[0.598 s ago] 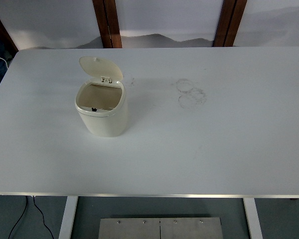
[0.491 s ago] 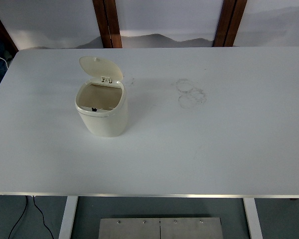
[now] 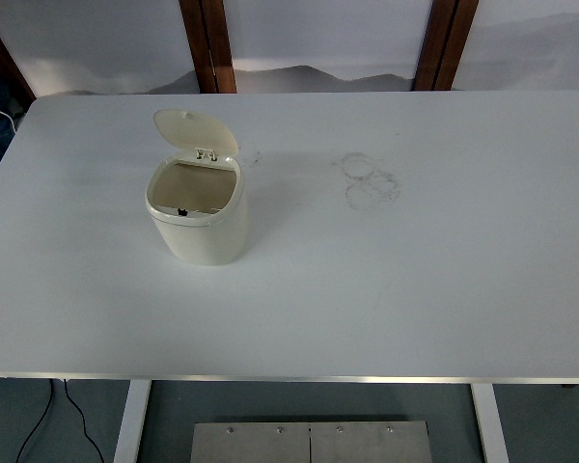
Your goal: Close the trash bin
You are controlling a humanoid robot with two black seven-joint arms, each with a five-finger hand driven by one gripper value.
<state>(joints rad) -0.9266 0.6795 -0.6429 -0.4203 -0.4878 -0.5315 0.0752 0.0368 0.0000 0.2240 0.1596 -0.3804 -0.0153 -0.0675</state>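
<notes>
With neither robot hand in my view, so I can't tell its state, I see the small cream plastic trash bin (image 3: 197, 214) left of centre on the white worktop (image 3: 415, 289), its rounded lid (image 3: 195, 130) hinged up at the far side, likely nearer the left arm.

arms: neither of the 2 black arms shows in the head view | left edge: no arm or hand comes in | right edge: no arm or hand comes in | hands: out of frame, so finger pose cannot be told | contact: no part of the robot touches anything in view
</notes>
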